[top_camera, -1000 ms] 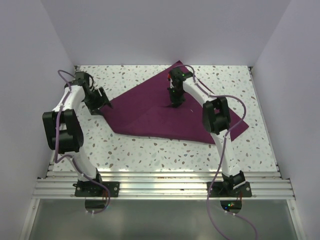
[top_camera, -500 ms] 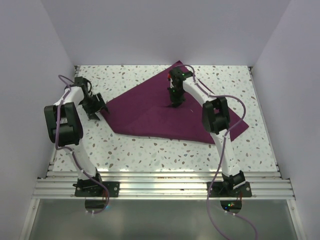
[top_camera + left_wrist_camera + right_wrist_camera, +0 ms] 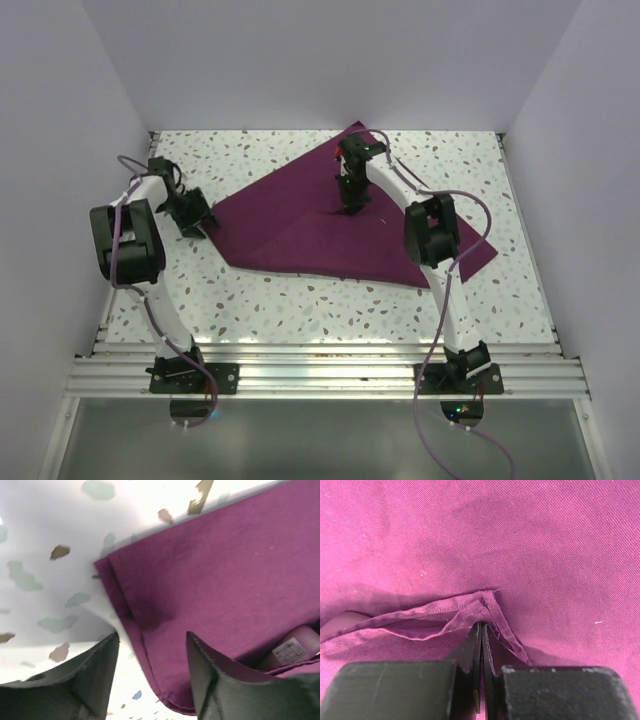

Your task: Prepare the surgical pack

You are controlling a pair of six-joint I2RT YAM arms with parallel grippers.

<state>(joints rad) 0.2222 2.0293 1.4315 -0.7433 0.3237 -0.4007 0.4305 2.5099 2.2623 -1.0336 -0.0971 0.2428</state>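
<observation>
The surgical pack (image 3: 290, 215), a large dark-purple cloth, lies spread on the speckled table (image 3: 300, 300), folded over itself. My left gripper (image 3: 197, 222) is at the cloth's left corner. In the left wrist view this gripper (image 3: 152, 639) is open and low, its fingers (image 3: 95, 680) standing on either side of the cloth's (image 3: 225, 570) doubled hemmed edge. My right gripper (image 3: 350, 208) points down on the middle of the cloth. In the right wrist view it (image 3: 481, 626) is shut, with a hemmed corner (image 3: 487, 600) of the cloth (image 3: 545, 555) pinched between its tips.
A pale pink object with a small label (image 3: 295, 647) peeks out from under the cloth's fold in the left wrist view. White walls enclose the table on the left, back and right. A metal rail (image 3: 320, 375) holds both arm bases at the near edge.
The left arm has moved its elbow a little toward the back of the table, and its gripper has settled a little lower at the cloth's left corner. The right arm has not moved.
</observation>
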